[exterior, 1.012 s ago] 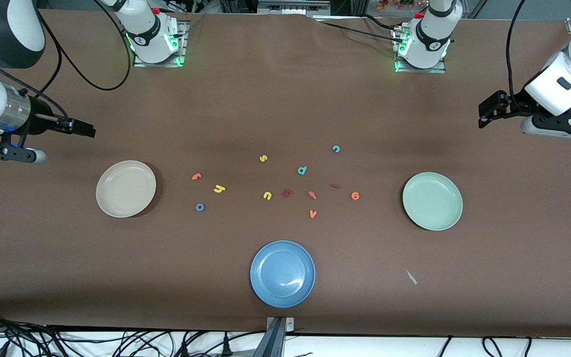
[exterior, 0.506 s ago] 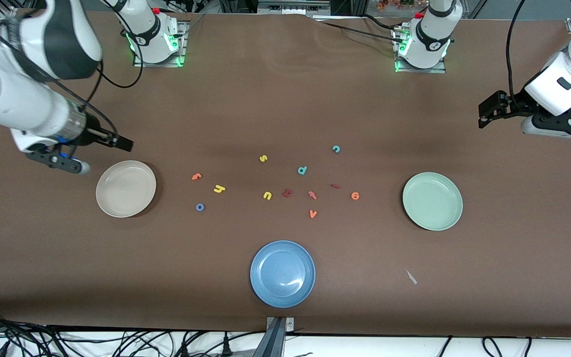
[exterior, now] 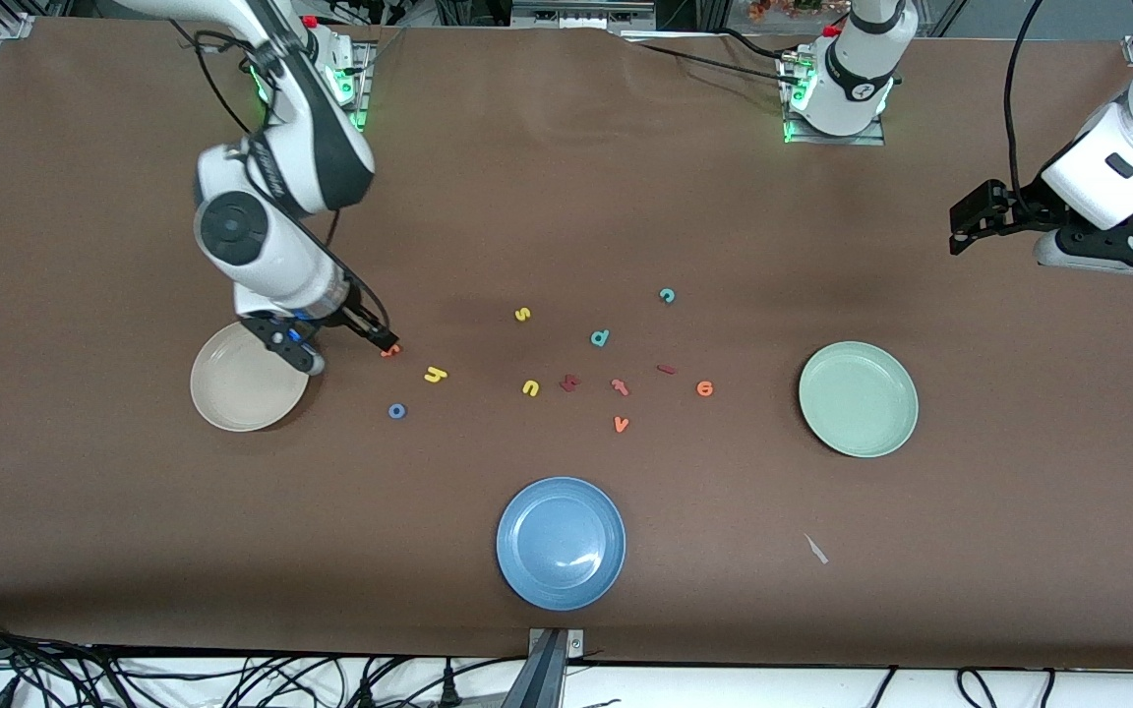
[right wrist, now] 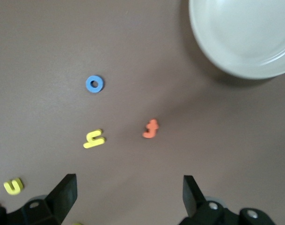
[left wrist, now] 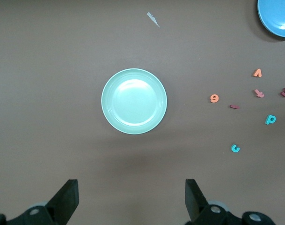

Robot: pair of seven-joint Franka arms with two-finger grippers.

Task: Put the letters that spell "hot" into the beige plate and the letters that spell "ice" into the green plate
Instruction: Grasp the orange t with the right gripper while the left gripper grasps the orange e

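right end effector (exterior: 382,341) hangs apart over orange "t" (right wrist: 151,129); left end effector (left wrist: 132,199) waits apart.

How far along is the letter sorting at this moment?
Nothing is sorted: the beige plate and green plate are both empty. In hand: the open right gripper is over the orange t, not gripping. The open left gripper waits at its end of the table. All twelve letters are left, including h, o and e.
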